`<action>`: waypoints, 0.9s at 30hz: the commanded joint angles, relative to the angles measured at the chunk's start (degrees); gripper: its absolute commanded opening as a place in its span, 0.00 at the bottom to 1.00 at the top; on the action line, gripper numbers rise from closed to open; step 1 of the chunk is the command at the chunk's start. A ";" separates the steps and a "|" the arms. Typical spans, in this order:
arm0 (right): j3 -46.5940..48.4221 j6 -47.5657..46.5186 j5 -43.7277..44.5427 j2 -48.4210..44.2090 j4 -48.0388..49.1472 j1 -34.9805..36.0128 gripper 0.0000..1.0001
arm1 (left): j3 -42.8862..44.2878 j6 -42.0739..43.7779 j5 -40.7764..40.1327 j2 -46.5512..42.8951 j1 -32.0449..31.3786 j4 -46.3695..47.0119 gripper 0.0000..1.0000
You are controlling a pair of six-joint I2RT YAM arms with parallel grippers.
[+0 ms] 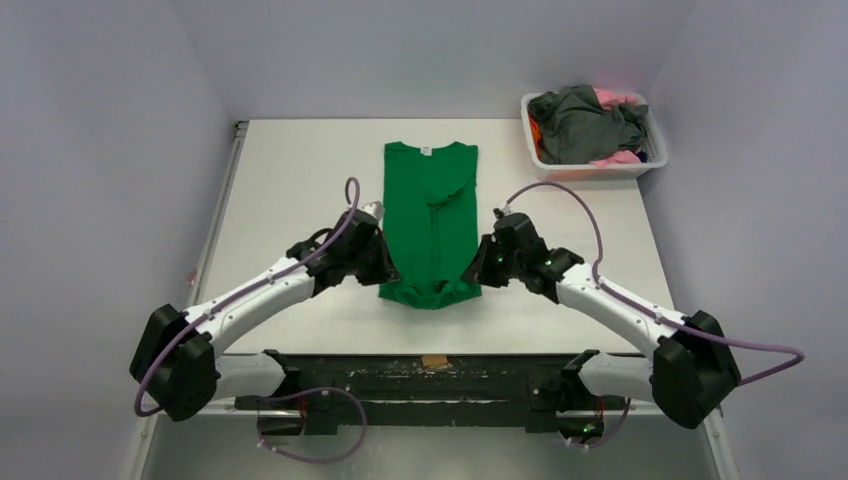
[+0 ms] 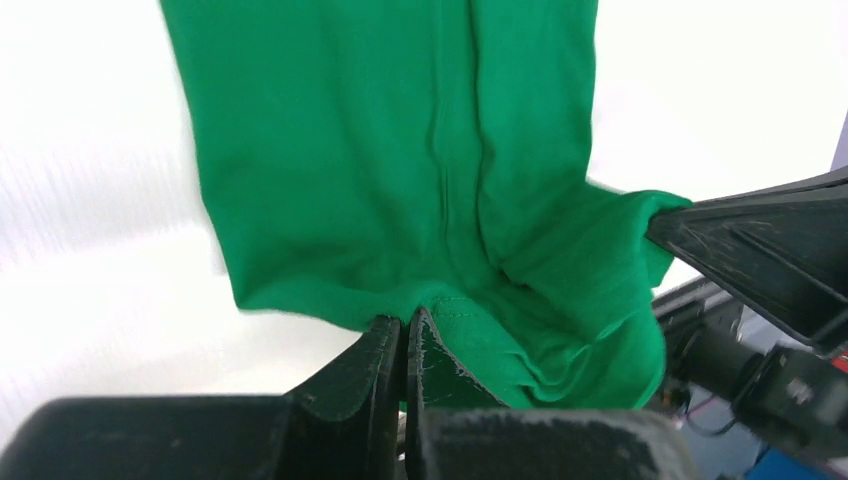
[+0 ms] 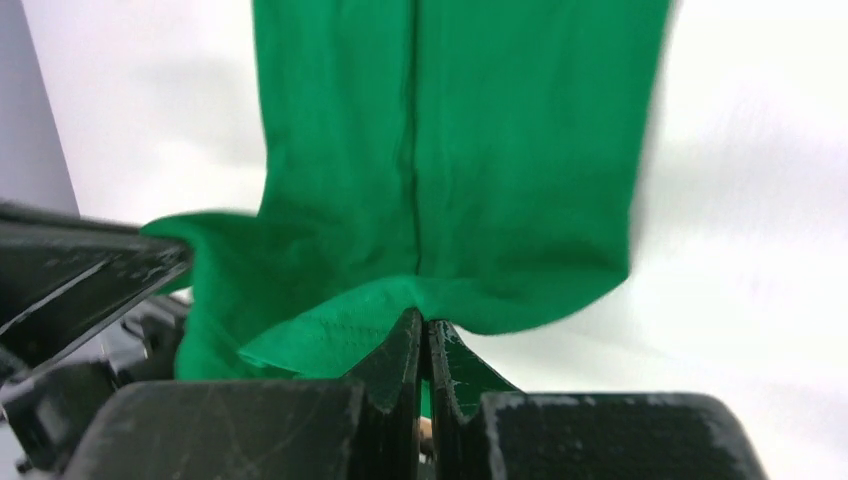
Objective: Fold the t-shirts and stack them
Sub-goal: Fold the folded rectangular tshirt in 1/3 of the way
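Pale grey walls close in a white desk (image 1: 290, 180), seen from above with both arm bases along its 6 o'clock edge. At the middle of the desk lies the green t-shirt (image 1: 430, 215), folded into a narrow lengthwise strip. Its collar points to 12 o'clock and its hem to 6 o'clock. A crease runs down the strip's centre, and the fabric near the hem is rumpled and slightly raised.

The left hand (image 1: 384, 272) is at the shirt's 7 o'clock corner. Its wrist view shows the two fingers pressed together with the hem pinched between them. The right hand (image 1: 472, 272) is at the 5 o'clock corner, likewise clamped tight on the hem. Each wrist view also shows the other hand's dark finger biting the far corner of the cloth, which bunches between the two grips.

Toward 1 o'clock, at the desk's far corner, stands a white slatted basket (image 1: 650, 160). A dark grey shirt (image 1: 585, 125) is heaped in it, with pink fabric (image 1: 612, 97) at its 12 and 5 o'clock sides and a sliver of orange fabric (image 1: 535, 130) at its 9 o'clock side. The basket is well apart from the green t-shirt.
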 commanded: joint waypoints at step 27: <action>37.49 -10.57 -6.23 44.65 10.09 -21.25 0.39 | 41.43 11.92 0.63 40.63 18.89 -5.04 0.42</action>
